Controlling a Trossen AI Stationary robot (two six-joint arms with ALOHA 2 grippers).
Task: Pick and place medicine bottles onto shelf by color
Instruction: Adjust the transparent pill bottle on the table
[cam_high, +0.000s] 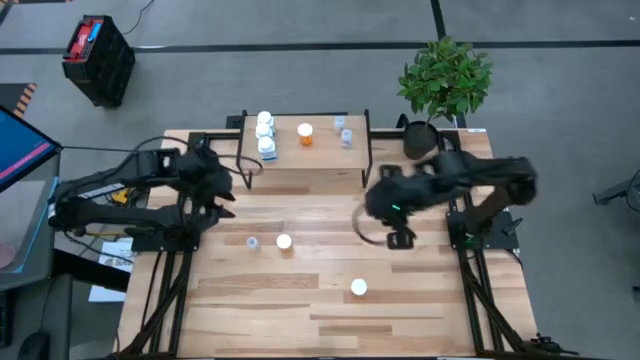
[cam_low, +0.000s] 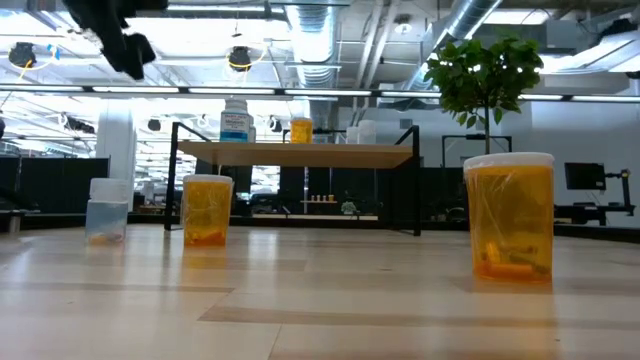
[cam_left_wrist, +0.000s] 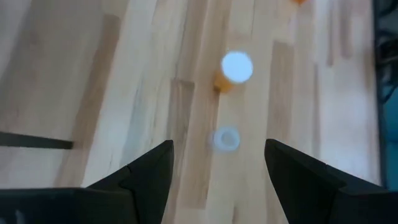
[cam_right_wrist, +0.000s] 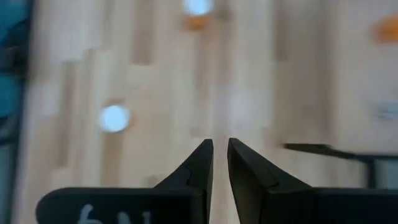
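Roughly half done: the low wooden-topped shelf on black legs (cam_high: 305, 150) carries white, orange and clear bottles. A clear bluish bottle (cam_high: 253, 242) and two orange white-capped bottles (cam_high: 284, 241) remain on the slatted wooden surface (cam_high: 330, 310). Left hand (cam_high: 222, 204) spread apart, empty, above them; right hand (cam_high: 400, 240) almost together, empty.

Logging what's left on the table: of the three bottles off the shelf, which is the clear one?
The clear bottle, leftmost of the three, beside an orange bottle; the other orange bottle stands alone nearer the front edge.
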